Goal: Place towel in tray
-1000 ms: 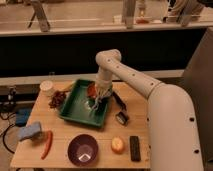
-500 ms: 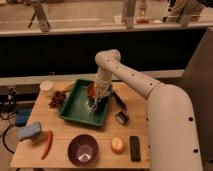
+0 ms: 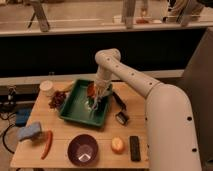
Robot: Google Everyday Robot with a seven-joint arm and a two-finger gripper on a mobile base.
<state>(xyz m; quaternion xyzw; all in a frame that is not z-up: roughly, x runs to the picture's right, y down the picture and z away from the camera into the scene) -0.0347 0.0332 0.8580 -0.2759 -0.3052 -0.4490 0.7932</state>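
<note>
A green tray (image 3: 75, 107) lies on the wooden table, left of middle. My gripper (image 3: 96, 100) hangs from the white arm and reaches down into the right half of the tray. A reddish-orange bunched thing (image 3: 91, 91), apparently the towel, sits right at the gripper, by the tray's far wall. Something pale (image 3: 95, 106) shows just under the gripper. I cannot tell whether the gripper still holds the towel.
Left of the tray are a white cup (image 3: 46, 87) and dark grapes (image 3: 58, 98). A blue sponge (image 3: 30, 131), a red chili (image 3: 47, 144), a purple bowl (image 3: 83, 149), an orange fruit (image 3: 118, 145) and a black bar (image 3: 135, 148) line the front. Black items (image 3: 121, 118) lie right of the tray.
</note>
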